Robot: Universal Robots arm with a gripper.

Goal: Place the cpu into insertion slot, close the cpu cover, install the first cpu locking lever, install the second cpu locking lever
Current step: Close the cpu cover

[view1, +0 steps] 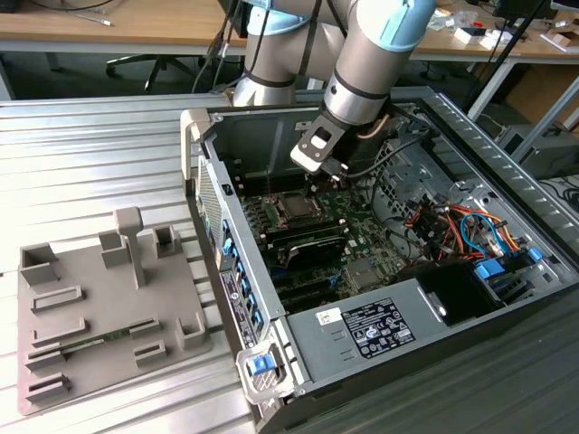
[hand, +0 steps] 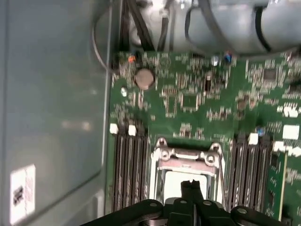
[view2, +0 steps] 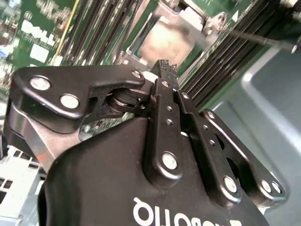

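The matte black gripper [view2: 162, 66] is found clenched, its slim fingertips pressed together, close over the cpu [view2: 165, 40]; that flat, dull silver-grey square is seated in the insertion slot [view1: 294, 210], bordered by the thin bright-metal cpu cover [hand: 187, 162] on the green motherboard [hand: 188, 108].

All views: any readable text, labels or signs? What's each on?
White label on the power supply box, exterior view: print too small to read.
White sticker on the case wall, first wrist view: unreadable.
White lettering on the gripper body, second wrist view: maker's mark, upside down, cut off.
White print on the motherboard, same view: maker's mark only.
Nothing else legible.
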